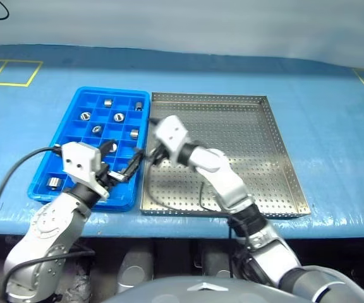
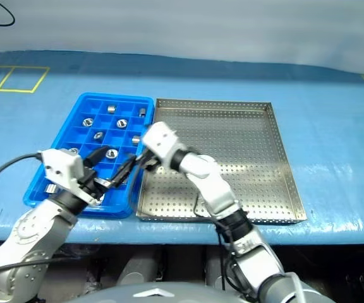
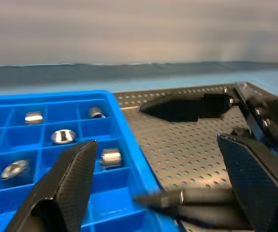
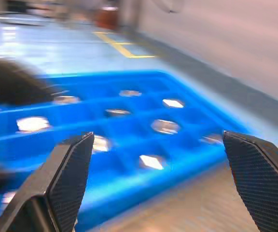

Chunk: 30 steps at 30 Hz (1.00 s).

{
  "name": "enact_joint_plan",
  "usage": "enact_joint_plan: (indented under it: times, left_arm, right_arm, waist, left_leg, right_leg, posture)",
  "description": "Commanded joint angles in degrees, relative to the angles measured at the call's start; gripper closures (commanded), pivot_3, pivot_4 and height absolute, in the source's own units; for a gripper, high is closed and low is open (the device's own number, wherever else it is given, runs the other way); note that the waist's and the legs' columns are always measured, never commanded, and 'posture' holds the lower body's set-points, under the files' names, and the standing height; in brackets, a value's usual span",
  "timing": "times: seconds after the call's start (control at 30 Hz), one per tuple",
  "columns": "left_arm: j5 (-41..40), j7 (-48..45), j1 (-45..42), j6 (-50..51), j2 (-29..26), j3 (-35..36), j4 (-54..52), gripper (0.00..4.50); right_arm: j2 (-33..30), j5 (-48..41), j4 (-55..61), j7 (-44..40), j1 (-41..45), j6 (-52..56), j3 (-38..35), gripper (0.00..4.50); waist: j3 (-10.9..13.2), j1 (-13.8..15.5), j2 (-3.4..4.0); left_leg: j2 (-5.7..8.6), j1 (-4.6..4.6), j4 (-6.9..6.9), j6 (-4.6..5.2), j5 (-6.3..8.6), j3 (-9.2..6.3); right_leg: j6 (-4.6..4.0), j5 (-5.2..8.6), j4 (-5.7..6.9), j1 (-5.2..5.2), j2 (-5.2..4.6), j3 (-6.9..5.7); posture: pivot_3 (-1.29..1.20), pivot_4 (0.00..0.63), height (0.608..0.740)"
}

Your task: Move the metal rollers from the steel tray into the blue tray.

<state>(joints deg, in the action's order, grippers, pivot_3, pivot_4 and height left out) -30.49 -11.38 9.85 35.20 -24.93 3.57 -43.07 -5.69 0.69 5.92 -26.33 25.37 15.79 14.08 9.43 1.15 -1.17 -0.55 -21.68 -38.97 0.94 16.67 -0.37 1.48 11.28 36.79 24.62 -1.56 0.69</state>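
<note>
Over on the left, the blue tray already holds the metal rollers, one per compartment. The left gripper hangs spread and empty over its near right corner; the right gripper, also wide apart and empty, sits above the tray's right edge. The steel tray looks cleared, so I'd back both arms away without bumping a roller.

Both arms bent inward, nearly level; left black two-fingered claw spread wide, right black two-fingered claw spread wide, both empty.
</note>
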Motion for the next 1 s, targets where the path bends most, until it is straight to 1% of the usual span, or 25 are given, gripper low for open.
enact_joint_plan:
  times: [0.03,0.07,0.2,0.33,0.47,0.53,0.57,0.7,0.8,1.0]
  left_arm:
    - [2.18,-1.67,-3.17,-1.40,0.01,-1.71,2.05,0.17]
    - [2.72,-2.37,-3.96,-2.29,0.07,-2.08,2.95,0.17]
    - [5.53,-3.51,-6.63,-6.30,1.18,-2.47,6.11,0.17]
    - [6.31,-4.90,-8.80,-7.24,1.69,-2.72,7.76,0.17]
    - [6.01,-6.95,-9.56,-7.38,1.20,-2.78,8.20,0.17]
    - [6.11,-7.86,-9.68,-7.39,0.81,-2.51,8.46,0.17]
    - [6.20,-8.12,-9.73,-7.45,0.75,-2.31,8.65,0.17]
    - [6.73,-8.19,-9.60,-7.57,1.20,-2.14,9.04,0.17]
    - [7.36,-7.84,-9.51,-7.38,1.63,-2.73,9.29,0.17]
    - [8.40,-7.87,-9.26,-7.22,1.84,-2.30,9.24,0.17]
  right_arm:
    - [-5.67,1.04,6.99,1.23,-2.59,3.50,-5.33,0.02]
    - [-7.93,1.10,7.31,0.47,-3.86,4.64,-6.10,0.02]
    - [-13.21,-0.53,8.40,-2.17,-8.12,6.42,-7.47,0.02]
    - [-15.84,-2.04,10.03,-4.39,-11.37,6.69,-7.70,0.02]
    - [-16.19,-4.03,10.93,-4.43,-12.03,6.27,-9.32,0.02]
    - [-16.35,-4.96,10.98,-4.68,-12.06,6.28,-9.90,0.02]
    - [-16.56,-5.02,10.82,-4.73,-12.03,6.26,-9.96,0.02]
    - [-16.66,-5.09,9.79,-4.33,-11.82,5.96,-9.86,0.02]
    - [-15.49,-4.90,8.24,-3.27,-11.57,4.06,-9.69,0.02]
    - [-14.72,-5.89,6.21,-4.57,-11.20,1.04,-9.08,0.02]
  waist:
    - [0.00,-0.73,0.00]
    - [-0.01,-1.20,0.00]
    - [0.01,-3.06,0.04]
    - [0.01,-4.14,0.04]
    - [0.01,-5.03,0.04]
    - [0.01,-5.07,0.03]
    - [0.01,-5.07,0.03]
    - [0.01,-5.04,0.03]
    - [0.01,-5.01,0.03]
    - [0.01,-4.76,0.03]
  left_leg:
    - [0.04,0.00,0.01,0.00,0.00,0.00]
    - [0.04,0.01,0.02,-0.02,-0.01,0.00]
    - [-0.01,0.04,0.12,-0.01,0.00,0.11]
    - [-0.02,0.04,0.12,0.02,0.01,0.14]
    - [-0.04,0.04,-0.01,0.09,0.05,0.18]
    - [-0.04,0.04,-0.07,0.12,0.07,0.18]
    - [-0.04,0.04,-0.09,0.13,0.07,0.18]
    - [-0.04,0.04,-0.10,0.16,0.09,0.18]
    - [-0.04,0.04,-0.10,0.16,0.09,0.18]
    - [-0.04,0.04,-0.10,0.16,0.09,0.18]
  right_leg:
    - [-0.01,0.01,0.00,0.00,0.08,-0.01]
    - [-0.04,0.03,0.00,-0.01,0.13,-0.05]
    - [-0.03,0.03,0.04,0.04,0.18,-0.02]
    - [0.08,-0.02,0.03,0.05,0.19,0.03]
    - [0.20,-0.03,0.03,0.02,0.18,0.13]
    - [0.61,-0.02,0.02,0.00,0.16,0.16]
    - [0.64,-0.02,0.02,-0.02,0.15,0.17]
    - [0.64,-0.03,0.02,-0.02,0.11,0.22]
    - [0.63,-0.11,0.02,-0.02,0.11,0.22]
    - [0.48,-0.23,0.02,-0.02,0.11,0.22]
  posture:
    - [-0.04,0.150,0.740]
    - [-0.05,0.150,0.740]
    - [-0.09,0.150,0.740]
    - [-0.11,0.150,0.740]
    - [-0.13,0.150,0.740]
    - [-0.13,0.150,0.740]
    - [-0.13,0.150,0.740]
    - [-0.12,0.150,0.740]
    - [-0.12,0.150,0.740]
    - [-0.08,0.150,0.740]
